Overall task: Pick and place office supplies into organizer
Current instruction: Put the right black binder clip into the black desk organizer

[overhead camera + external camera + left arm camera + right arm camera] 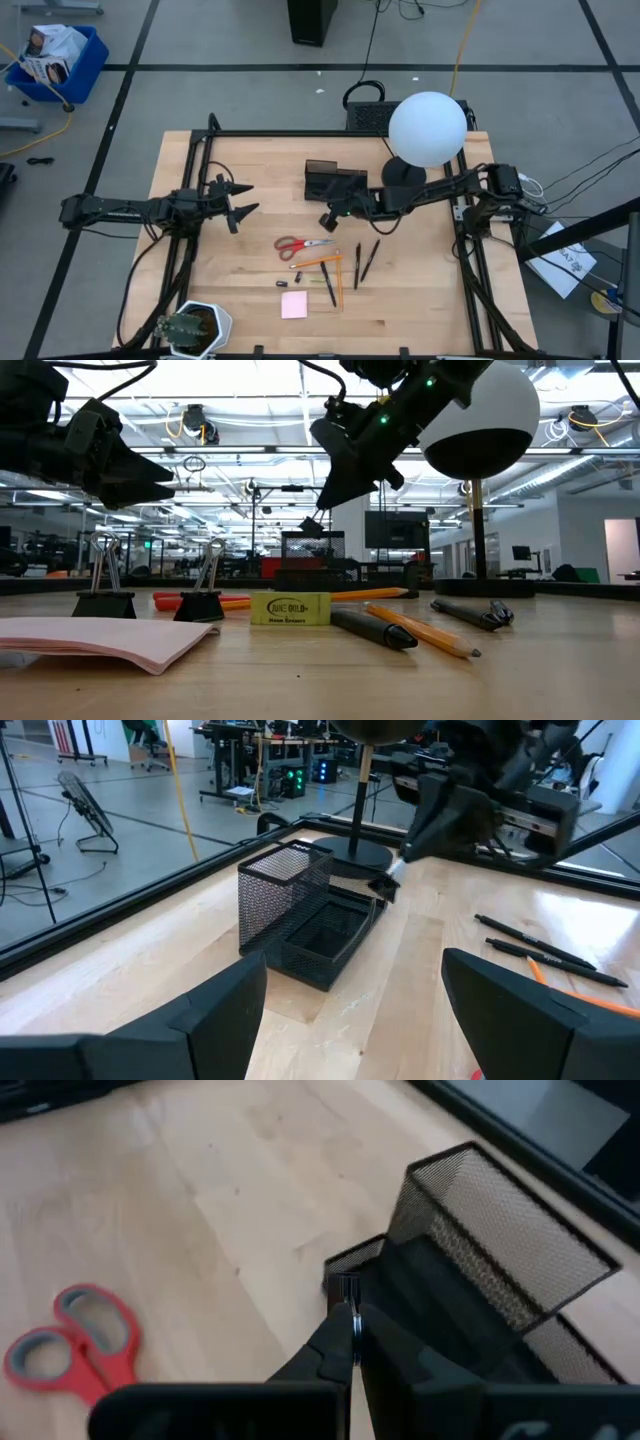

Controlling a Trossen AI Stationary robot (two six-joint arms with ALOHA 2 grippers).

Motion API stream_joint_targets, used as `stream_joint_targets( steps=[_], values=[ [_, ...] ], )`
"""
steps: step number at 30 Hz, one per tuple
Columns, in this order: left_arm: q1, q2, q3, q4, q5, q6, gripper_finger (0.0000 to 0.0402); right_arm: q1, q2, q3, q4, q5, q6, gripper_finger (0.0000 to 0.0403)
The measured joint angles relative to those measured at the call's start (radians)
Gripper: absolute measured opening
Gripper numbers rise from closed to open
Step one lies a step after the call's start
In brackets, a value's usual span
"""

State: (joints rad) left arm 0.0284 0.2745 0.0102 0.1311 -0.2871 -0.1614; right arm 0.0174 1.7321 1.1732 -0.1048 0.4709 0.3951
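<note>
Left to right across the wooden table [250, 290]: the left gripper [243, 199] hovers above bare wood left of centre, its two fingers [215, 1020] spread wide apart and holding nothing. Near the table's middle stands the organizer [333, 181], a black mesh tray with a taller back section; the right gripper [328, 218] hangs over its low front edge, fingers pressed together on a small binder clip [346, 1288] that dangles from the tip. Toward the front edge from the organizer lie the red-handled scissors [298, 243], and beyond them an orange pencil [318, 262], two dark pens [364, 262] side by side, and another pen [329, 283] crossing a pencil. The pink sticky-note pad [294, 305] sits nearest the front edge, with a tiny dark piece [282, 284] and a small eraser [300, 276] just behind it. At the right rear stands a lamp with a white globe [427, 128], under which the right arm reaches.
</note>
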Motion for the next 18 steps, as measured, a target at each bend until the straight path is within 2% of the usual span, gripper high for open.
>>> stream_joint_targets(
  steps=[5,11,15,18],
  values=[
    [0.000,0.000,0.000,0.000,0.000,0.000,0.0306,-0.032,0.003,0.000,0.041,0.000,-0.046,0.0004],
    [0.000,0.000,0.000,0.000,0.000,0.000,0.0306,-0.067,0.096,0.000,0.079,-0.052,-0.064,0.0004],
    [0.000,0.000,0.000,0.000,0.000,0.000,0.0306,-0.064,0.118,0.000,0.109,0.003,-0.079,0.0004],
    [0.000,0.000,0.000,0.000,0.000,0.000,0.0306,-0.064,0.119,0.001,0.121,0.004,-0.093,0.0004]
  ],
)
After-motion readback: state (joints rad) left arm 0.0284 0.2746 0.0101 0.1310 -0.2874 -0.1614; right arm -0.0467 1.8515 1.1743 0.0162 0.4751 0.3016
